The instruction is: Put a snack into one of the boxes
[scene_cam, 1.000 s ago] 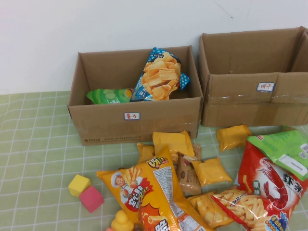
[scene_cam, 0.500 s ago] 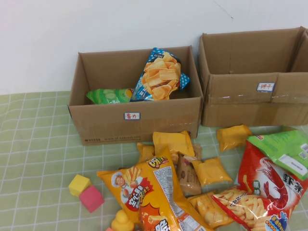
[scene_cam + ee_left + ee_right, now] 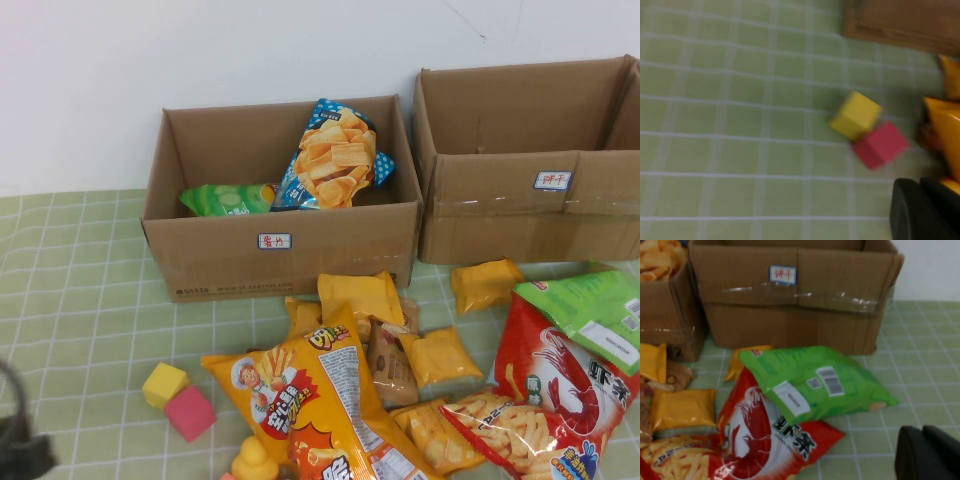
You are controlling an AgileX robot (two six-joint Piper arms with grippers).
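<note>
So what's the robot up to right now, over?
Left tool shut, empty, near yellow block. Right tool shut, empty, by green bag. Boxes unobstructed.

Even, diffuse overhead light; soft short shadows inside the boxes [image 3: 280,190]. Tape on the right box [image 3: 800,295] shows mild glare. Left wrist view is motion-blurred; blocks [image 3: 867,131] smeared.

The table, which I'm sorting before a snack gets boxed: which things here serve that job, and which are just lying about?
Job:
- two brown cardboard boxes
- loose snack bags, e.g. orange fries bag, red shrimp bag, green bag
- shut left gripper, near the blocks
- shut right gripper, by the green bag

Lying about:
- yellow block
- pink block
</note>
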